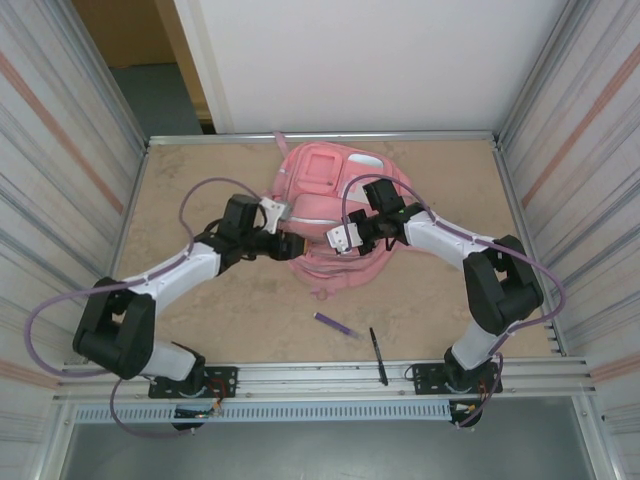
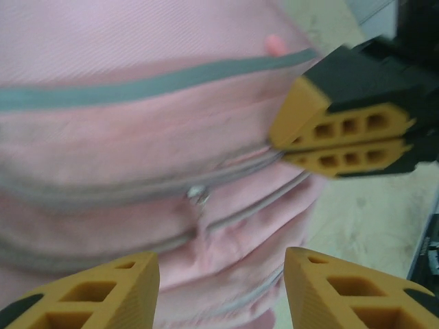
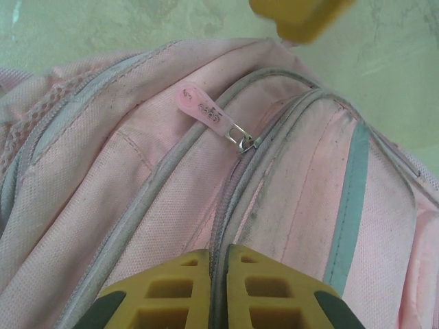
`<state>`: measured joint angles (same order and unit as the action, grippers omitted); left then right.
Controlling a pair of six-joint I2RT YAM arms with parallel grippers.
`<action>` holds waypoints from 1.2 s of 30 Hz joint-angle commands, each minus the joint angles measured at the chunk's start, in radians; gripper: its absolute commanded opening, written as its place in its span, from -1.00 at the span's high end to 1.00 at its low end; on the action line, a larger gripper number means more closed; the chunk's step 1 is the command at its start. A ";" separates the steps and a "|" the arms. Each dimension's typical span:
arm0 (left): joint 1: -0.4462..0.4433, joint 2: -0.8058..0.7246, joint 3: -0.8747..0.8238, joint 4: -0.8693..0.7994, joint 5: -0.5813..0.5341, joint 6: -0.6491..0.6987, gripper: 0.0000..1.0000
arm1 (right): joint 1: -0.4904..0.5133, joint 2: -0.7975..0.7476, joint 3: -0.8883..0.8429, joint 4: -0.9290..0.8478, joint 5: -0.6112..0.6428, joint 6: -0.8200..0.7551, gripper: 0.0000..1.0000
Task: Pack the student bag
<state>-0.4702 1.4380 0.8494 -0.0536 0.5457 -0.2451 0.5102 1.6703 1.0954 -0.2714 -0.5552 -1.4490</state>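
A: Where's the student bag?
B: Far centre of the table, lying flat. Both arms reach in over its near end. The zips I can see look shut, so prob. nothing's packed yet.
A: Right gripper?
B: Fingers pressed together right on a zip line, w/ the seam running in between them. Looks like it's nipping the fabric there, I'd guess to pin the soft bag so it won't slide when the other arm pulls.
A: And the left gripper?
B: Part open, nothing in it, hovering just off the bag's front. A metal slider sits roughly in line w/ the gap. Set up for a grab at a zip, imo.
A: Which pull?
B: Can't tell. The right wrist cam shows a pink pull tab lying flat on the cloth, just beyond the closed fingers, on the same zip. Can't say if that's the one the left cam sees.
A: Stuff to pack?
B: A purple pen and a black pen on the near side, between the arm bases and well apart from the bag. Reachable once a pocket's open.
A: Risk?
B: The tab's small & flat, so the open fingers could close on cloth instead. The bag may bunch up too.
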 commanded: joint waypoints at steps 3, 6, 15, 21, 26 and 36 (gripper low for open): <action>-0.076 0.088 0.074 -0.062 -0.056 -0.009 0.08 | 0.000 -0.045 0.001 -0.009 -0.076 0.019 1.00; -0.091 0.129 0.101 -0.106 -0.152 -0.010 0.12 | -0.006 -0.051 -0.006 -0.002 -0.107 0.041 1.00; -0.134 0.208 0.157 -0.165 -0.312 -0.016 0.06 | -0.007 -0.049 -0.010 0.008 -0.111 0.064 1.00; -0.141 0.229 0.133 -0.100 -0.169 -0.023 0.54 | -0.006 -0.049 -0.018 0.027 -0.109 0.065 1.00; -0.132 0.227 0.153 -0.145 -0.265 0.009 1.00 | -0.007 -0.062 -0.022 0.037 -0.100 0.064 1.00; -0.068 0.067 0.091 -0.134 -0.365 0.142 1.00 | -0.036 -0.069 -0.036 -0.055 0.154 -0.115 1.00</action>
<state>-0.5133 1.5627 0.9482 -0.1837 0.2626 -0.1986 0.4988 1.6424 1.0782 -0.2695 -0.5117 -1.4761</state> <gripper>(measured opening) 0.052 0.085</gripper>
